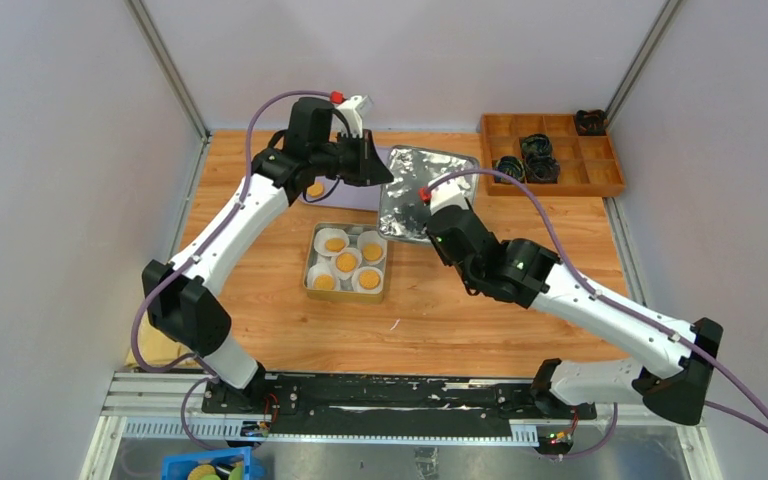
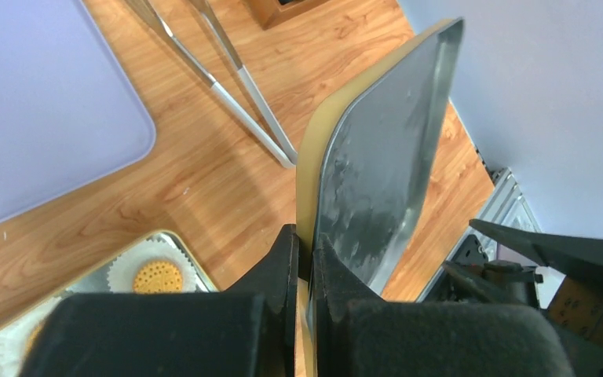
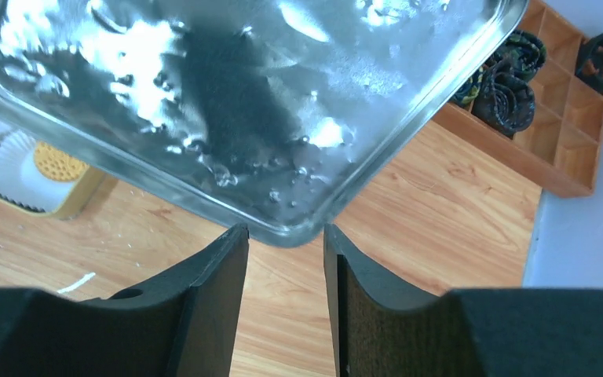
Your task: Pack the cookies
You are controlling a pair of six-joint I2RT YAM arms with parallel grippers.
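Observation:
Several cookies (image 1: 346,262) lie in white paper liners inside an open metal tin (image 1: 309,265) at mid-table. One more cookie (image 1: 315,188) rests on the purple mat behind it. My left gripper (image 2: 306,251) is shut on the edge of the silver tin lid (image 2: 377,173), holding it tilted above the table, behind and to the right of the tin. My right gripper (image 3: 286,236) is open. The lid's (image 3: 243,102) corner sits just past its fingertips, not pinched. In the left wrist view a cookie (image 2: 158,276) in its liner shows low on the left.
A wooden compartment tray (image 1: 550,150) with dark coiled items stands at the back right. The purple mat (image 2: 39,118) lies at the back, with metal tongs (image 2: 228,86) beside it. A blue bin (image 1: 205,468) sits below the table's near edge. Cage walls surround the table.

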